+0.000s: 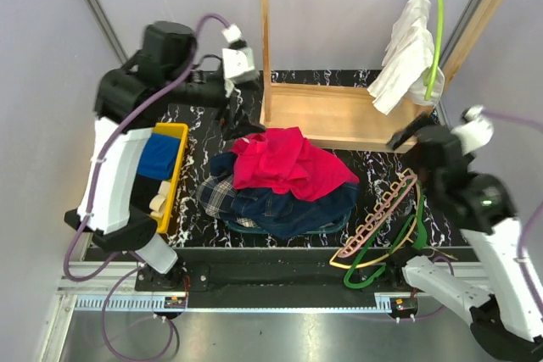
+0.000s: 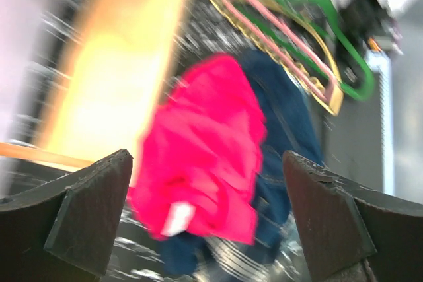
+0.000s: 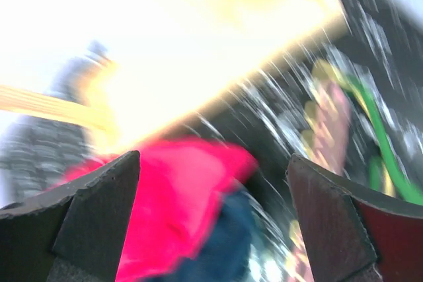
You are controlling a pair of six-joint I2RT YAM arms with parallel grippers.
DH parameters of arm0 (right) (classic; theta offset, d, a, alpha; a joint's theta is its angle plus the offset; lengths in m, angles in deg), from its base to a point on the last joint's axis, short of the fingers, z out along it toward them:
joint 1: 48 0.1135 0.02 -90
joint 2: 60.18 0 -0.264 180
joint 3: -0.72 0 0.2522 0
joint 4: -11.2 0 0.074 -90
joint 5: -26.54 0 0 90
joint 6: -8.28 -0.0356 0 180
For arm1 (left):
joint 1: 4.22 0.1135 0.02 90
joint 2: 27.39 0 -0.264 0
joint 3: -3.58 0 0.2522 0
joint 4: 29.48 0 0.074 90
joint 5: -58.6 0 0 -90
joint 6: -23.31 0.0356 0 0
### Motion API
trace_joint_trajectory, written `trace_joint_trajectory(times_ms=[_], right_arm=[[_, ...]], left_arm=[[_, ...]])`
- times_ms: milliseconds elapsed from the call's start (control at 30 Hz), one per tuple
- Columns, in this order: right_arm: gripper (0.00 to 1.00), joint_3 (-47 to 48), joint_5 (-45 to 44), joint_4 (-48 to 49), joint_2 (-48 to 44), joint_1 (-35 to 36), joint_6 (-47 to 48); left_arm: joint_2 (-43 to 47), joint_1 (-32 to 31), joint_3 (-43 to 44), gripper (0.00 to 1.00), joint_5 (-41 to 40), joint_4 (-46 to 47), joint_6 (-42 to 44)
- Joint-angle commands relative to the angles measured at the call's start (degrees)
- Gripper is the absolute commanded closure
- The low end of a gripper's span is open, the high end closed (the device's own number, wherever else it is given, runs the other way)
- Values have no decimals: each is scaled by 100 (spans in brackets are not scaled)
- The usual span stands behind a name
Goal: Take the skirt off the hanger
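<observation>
1. The left gripper hangs wide open and empty above the red garment. The right gripper also gapes, holding nothing.
2. The skirt hangs on its hanger at the right. It is farther from the arm bases than the left gripper.
3. The hanger hangs from the rack's rail, apart from the stacked pink hanger and green hanger.
4. The yellow bin flanks the pile's left, and the wooden rack base stands behind it.

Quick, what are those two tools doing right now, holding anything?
Left tool: open, holding nothing.
Right tool: open, holding nothing.
</observation>
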Motion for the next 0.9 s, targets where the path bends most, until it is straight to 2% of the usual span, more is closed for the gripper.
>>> trace_joint_trajectory(times_ms=[0,33,67,133,167,267,333,400,467,667,767,800,867], right_arm=[[0,2547,-524,660,800,1,2071],[0,3369,-577,864,1307,1,2370],[0,3752,-560,1031,1581,1,2930],[0,4751,-612,1428,2388,1,3425],[0,5027,-708,1516,2636,1,3897],[0,5968,-728,1815,3516,-332,4481],[0,6512,-218,1824,3963,-927,4430],[0,6725,464,1807,4211,-1429,4263],[0,6936,784,1772,4536,-2028,3991],[0,7359,1119,1534,5179,-2398,4025],[9,7157,1347,1552,5205,-2486,3894],[19,7070,1469,1543,5214,-2548,3832],[32,7008,1602,1534,5232,-2583,3700]], left_arm=[[350,105,453,1,-294,865,-935],[465,123,34,1,-232,1094,-1042],[562,123,-232,1,-188,1444,-1174],[747,123,-645,1,-91,1658,-1307],[756,123,-682,1,-56,1676,-1368],[853,123,-893,1,-46,1676,-1387],[975,123,-1025,1,-108,1685,-1351],[1064,131,-1236,1,-222,1676,-1307],[1239,140,-1524,1,-257,1676,-1220],[1591,298,-2027,1,-267,1729,-1061],[1583,465,-2115,1,-144,1738,-1079],[1565,492,-2124,1,-126,1729,-1079],[1548,544,-2124,1,-64,1729,-1079]])
